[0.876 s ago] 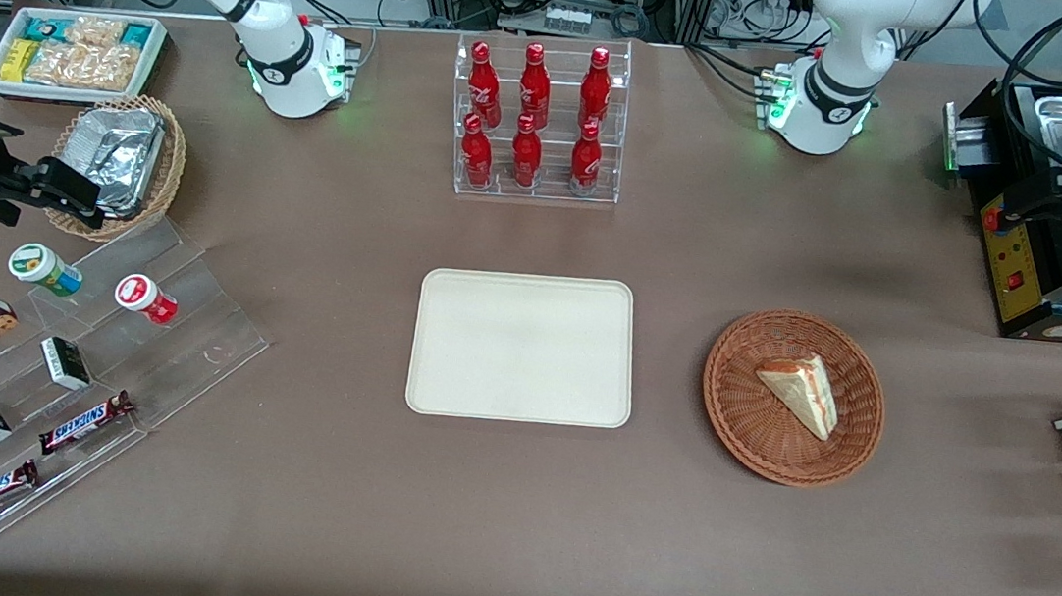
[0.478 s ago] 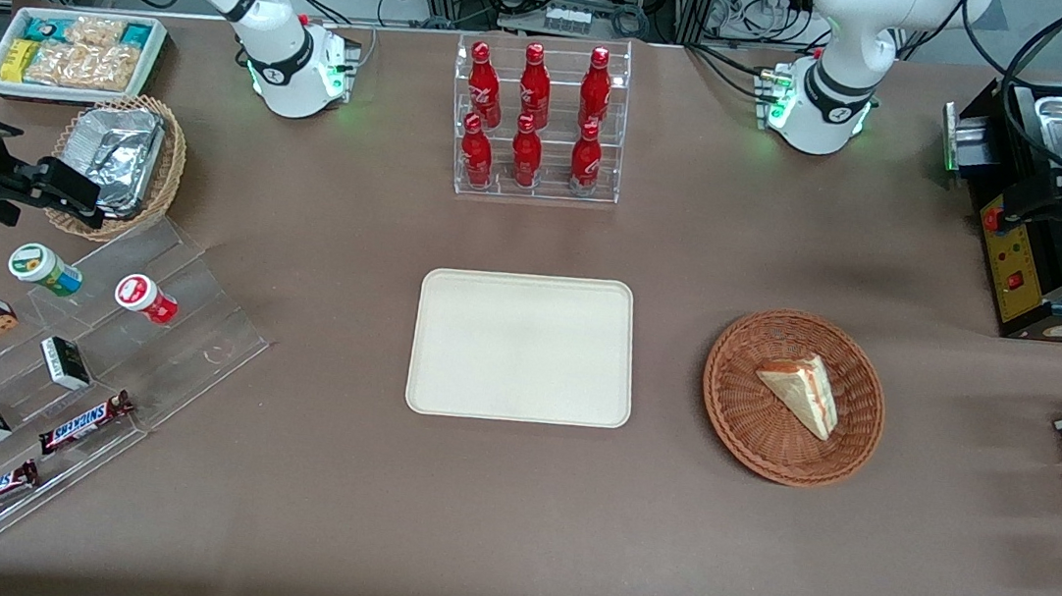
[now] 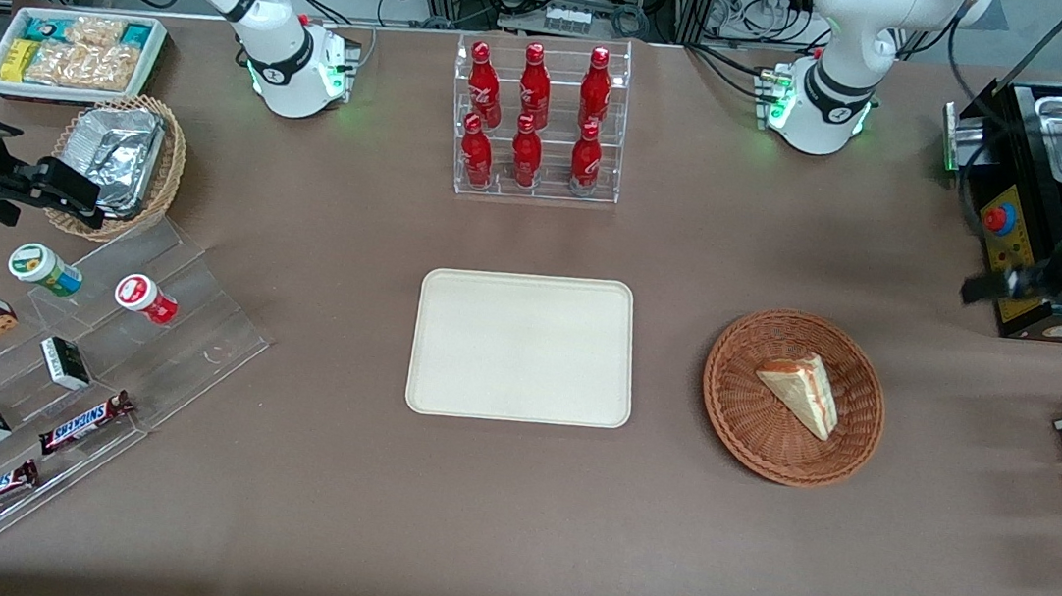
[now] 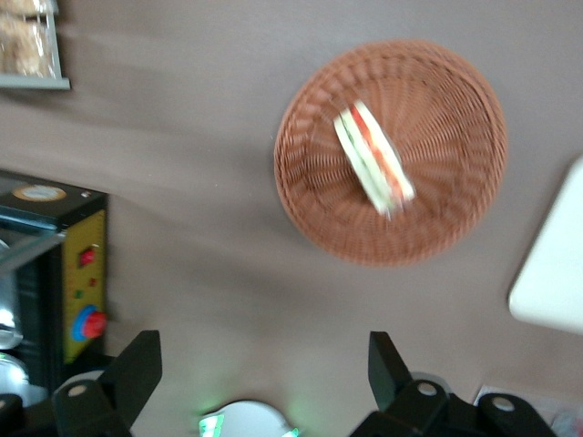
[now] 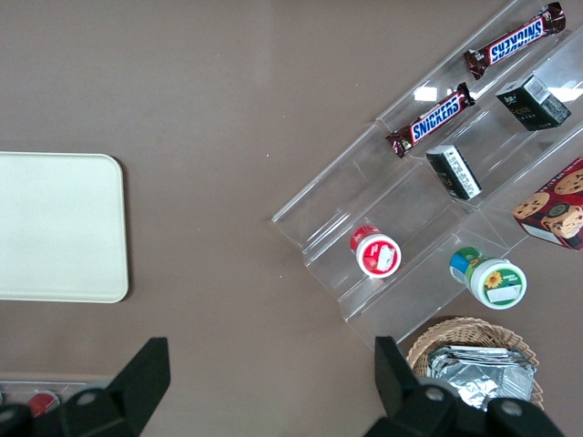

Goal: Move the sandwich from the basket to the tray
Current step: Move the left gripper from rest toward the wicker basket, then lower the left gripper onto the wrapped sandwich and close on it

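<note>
the table [image 3: 292, 510] is a flat brown-taupe. the basket [image 3: 744, 429] is reddish-brown woven wicker, and the sandwich [image 3: 799, 391] in it is pale white bread with a red-orange and green stripe along its cut edge. the tray [image 3: 523, 347] is plain cream-white. six bottles [image 3: 532, 116] are glossy red with white script, in a clear rack. a second basket [image 3: 172, 164] is lighter tan, holding crinkled silver foil. two snickers bars [image 3: 84, 422] are dark brown with blue-and-white lettering. the gripper [image 4: 260, 382], high above the table toward the working arm's end, has black fingers. the machine [image 3: 1014, 255] beside it is black with a yellow panel and a red knob.
</note>
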Controlling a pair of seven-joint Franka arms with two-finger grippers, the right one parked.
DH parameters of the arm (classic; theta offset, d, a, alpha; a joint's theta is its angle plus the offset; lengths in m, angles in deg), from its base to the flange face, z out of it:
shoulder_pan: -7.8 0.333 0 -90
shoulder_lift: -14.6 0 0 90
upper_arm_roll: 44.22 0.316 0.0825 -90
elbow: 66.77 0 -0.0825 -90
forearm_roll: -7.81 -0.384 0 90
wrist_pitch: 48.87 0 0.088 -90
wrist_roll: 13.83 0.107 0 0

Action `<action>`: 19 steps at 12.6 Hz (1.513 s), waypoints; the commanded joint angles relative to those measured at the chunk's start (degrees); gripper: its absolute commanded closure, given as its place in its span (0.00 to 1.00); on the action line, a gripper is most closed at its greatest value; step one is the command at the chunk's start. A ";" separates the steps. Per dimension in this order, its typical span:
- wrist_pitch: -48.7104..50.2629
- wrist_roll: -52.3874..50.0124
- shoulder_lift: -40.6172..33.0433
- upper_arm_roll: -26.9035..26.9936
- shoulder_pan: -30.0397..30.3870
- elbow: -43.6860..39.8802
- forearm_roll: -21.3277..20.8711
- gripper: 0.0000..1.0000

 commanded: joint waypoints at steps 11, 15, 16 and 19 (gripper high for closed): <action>-41.70 -44.87 4.78 0.01 -7.33 24.46 5.13 0.00; -43.74 -44.69 4.88 -0.16 -7.69 28.42 4.78 0.00; -43.83 -44.69 4.87 -0.16 -7.69 28.77 4.60 0.00; -46.10 -44.78 5.83 -0.78 -7.69 29.91 4.51 0.00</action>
